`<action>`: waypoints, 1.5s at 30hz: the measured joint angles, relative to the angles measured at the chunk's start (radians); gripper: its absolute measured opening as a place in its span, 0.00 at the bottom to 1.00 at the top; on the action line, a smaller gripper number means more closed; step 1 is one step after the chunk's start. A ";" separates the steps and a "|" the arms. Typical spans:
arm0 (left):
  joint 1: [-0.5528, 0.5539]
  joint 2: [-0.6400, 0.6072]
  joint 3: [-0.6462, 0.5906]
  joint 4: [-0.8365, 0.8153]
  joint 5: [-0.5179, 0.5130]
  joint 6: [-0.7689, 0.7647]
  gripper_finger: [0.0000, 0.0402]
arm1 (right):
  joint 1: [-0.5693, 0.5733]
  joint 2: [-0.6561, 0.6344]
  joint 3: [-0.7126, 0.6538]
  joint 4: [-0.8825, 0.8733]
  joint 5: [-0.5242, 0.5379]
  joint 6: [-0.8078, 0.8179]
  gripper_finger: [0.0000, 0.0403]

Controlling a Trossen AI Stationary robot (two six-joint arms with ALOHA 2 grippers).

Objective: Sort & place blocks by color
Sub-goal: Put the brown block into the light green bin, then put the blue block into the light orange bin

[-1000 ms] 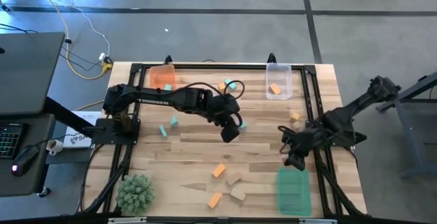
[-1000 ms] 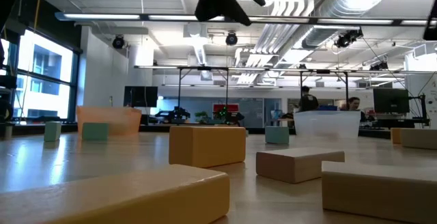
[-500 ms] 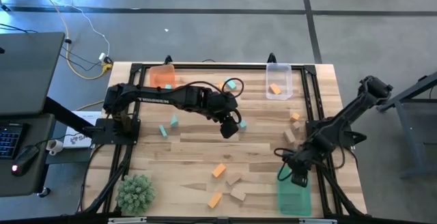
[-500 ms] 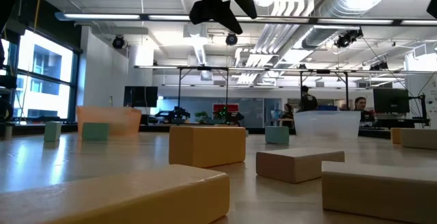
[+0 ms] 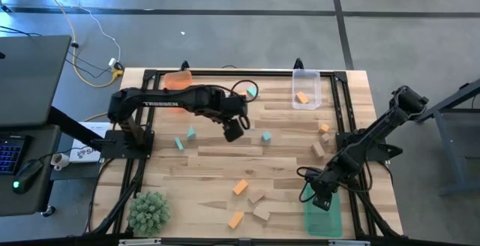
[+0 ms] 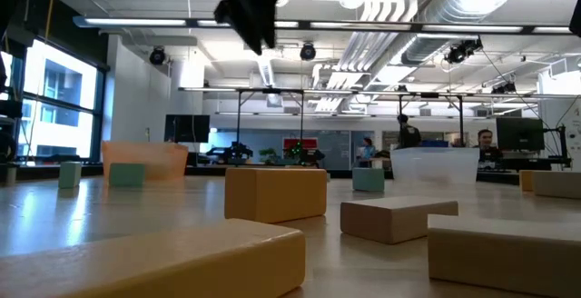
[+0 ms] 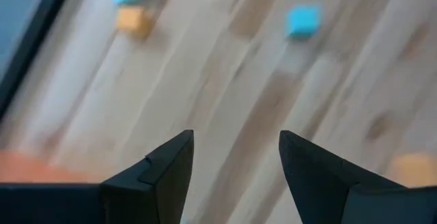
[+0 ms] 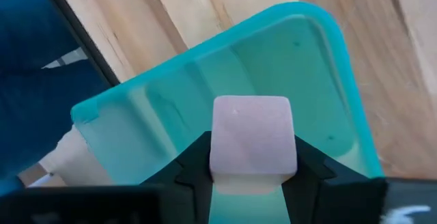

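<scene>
The green tray (image 8: 321,135) lies at the table's (image 5: 210,163) near right corner, and over it the right gripper (image 8: 252,173) hangs, pinching a pale tan block (image 8: 252,136). The left gripper (image 7: 235,162) hovers mid-table with fingers spread and bare, other blocks (image 5: 240,187) scattered below.

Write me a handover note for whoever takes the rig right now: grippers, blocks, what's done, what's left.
Right gripper: shut on a pale block, hanging over the green tray, not yet released.
Left gripper: open and empty, above the table's middle near the orange tray.
Done: one orange block lies in the clear tray.
Left on the table: teal blocks in the middle and back, two orange blocks and tan blocks at the front, more by the right edge.
Next, probably: drop the held block, then keep sorting.
</scene>
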 joint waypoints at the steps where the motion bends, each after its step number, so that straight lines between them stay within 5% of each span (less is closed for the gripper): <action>1: 0.000 -0.005 0.000 -0.034 -0.010 0.008 0.50 | 0.000 0.000 0.000 -0.002 -0.001 0.009 0.29; 9: -0.022 -0.014 -0.010 -0.192 -0.025 -0.031 0.50 | -0.003 0.002 0.000 -0.012 -0.006 0.156 0.30; 14: -0.057 -0.042 -0.145 -0.178 -0.038 -0.083 0.50 | 0.000 0.002 0.000 -0.012 0.028 0.252 0.30; 30: -0.025 -0.222 -0.490 -0.074 0.011 -0.262 0.50 | -0.001 -0.001 0.000 -0.006 0.026 0.253 0.52; 45: 0.076 -0.248 -0.676 0.014 0.109 -0.308 0.50 | -0.084 -0.172 0.001 -0.014 0.135 0.243 0.53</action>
